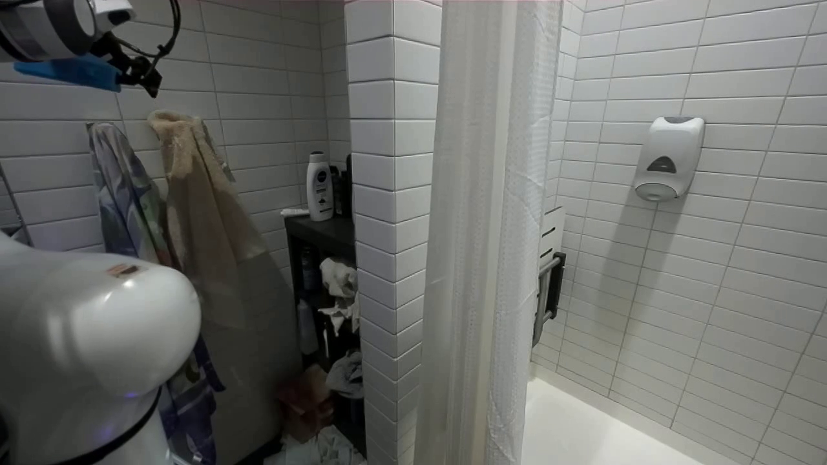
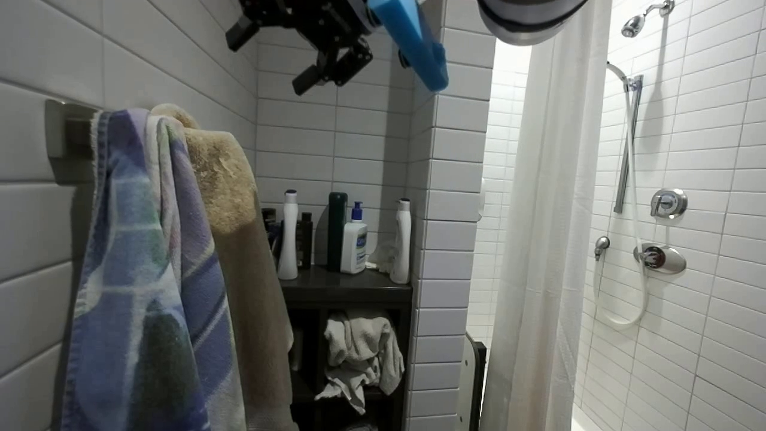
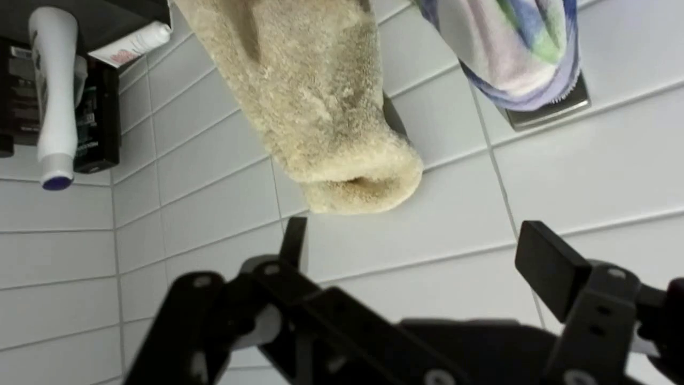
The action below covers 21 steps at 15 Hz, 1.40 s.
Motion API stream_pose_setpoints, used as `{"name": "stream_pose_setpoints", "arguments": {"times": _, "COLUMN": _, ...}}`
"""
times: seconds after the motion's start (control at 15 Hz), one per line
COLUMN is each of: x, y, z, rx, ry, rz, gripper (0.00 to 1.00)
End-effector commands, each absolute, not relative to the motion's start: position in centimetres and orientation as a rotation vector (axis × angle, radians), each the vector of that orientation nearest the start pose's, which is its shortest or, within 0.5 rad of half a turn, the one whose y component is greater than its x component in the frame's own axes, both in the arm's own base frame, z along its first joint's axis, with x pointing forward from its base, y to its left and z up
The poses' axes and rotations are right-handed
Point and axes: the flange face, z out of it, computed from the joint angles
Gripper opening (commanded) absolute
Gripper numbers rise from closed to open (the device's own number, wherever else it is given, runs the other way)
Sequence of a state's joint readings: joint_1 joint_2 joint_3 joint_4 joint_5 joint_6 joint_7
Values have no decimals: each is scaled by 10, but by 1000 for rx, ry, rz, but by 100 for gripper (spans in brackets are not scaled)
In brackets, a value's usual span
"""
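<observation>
I have the gripper (image 3: 414,251) spread wide, the beige towel (image 3: 315,91) hanging near it but apart, lower in both exterior views; white wall tiles (image 3: 443,214) show between them in my wrist view. The patterned towel (image 3: 526,53) hangs alongside. Farther off, the dark shelf (image 2: 347,293) carries bottles (image 2: 353,248) on top, a pale cloth (image 2: 362,341) spilling out underneath, the tiled pillar (image 2: 446,257) edging it.
</observation>
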<state>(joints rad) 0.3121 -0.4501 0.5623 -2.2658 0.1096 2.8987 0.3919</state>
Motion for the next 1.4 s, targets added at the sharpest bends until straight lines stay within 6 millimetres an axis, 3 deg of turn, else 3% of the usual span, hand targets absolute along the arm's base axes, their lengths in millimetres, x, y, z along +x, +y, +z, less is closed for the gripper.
{"name": "stream_pose_setpoints", "arguments": {"times": 0.0, "x": 273, "y": 421, "z": 656, "rx": -2252, "ry": -584, "rz": -1279, "gripper": 100}}
{"name": "stream_pose_setpoints", "arguments": {"times": 0.13, "x": 269, "y": 440, "z": 662, "rx": -2251, "ry": -632, "rz": -1206, "gripper": 100}}
{"name": "stream_pose_setpoints", "arguments": {"times": 0.33, "x": 272, "y": 445, "z": 682, "rx": -2299, "ry": -696, "rz": -1213, "gripper": 100}}
{"name": "stream_pose_setpoints", "arguments": {"times": 0.73, "x": 293, "y": 420, "z": 754, "rx": -2472, "ry": -768, "rz": -1113, "gripper": 100}}
{"name": "stream_pose_setpoints", "arguments": {"times": 1.07, "x": 303, "y": 408, "z": 769, "rx": -2655, "ry": -977, "rz": -812, "gripper": 100}}
{"name": "stream_pose_setpoints", "arguments": {"times": 1.33, "x": 307, "y": 410, "z": 772, "rx": -2685, "ry": -1205, "rz": -582, "gripper": 100}}
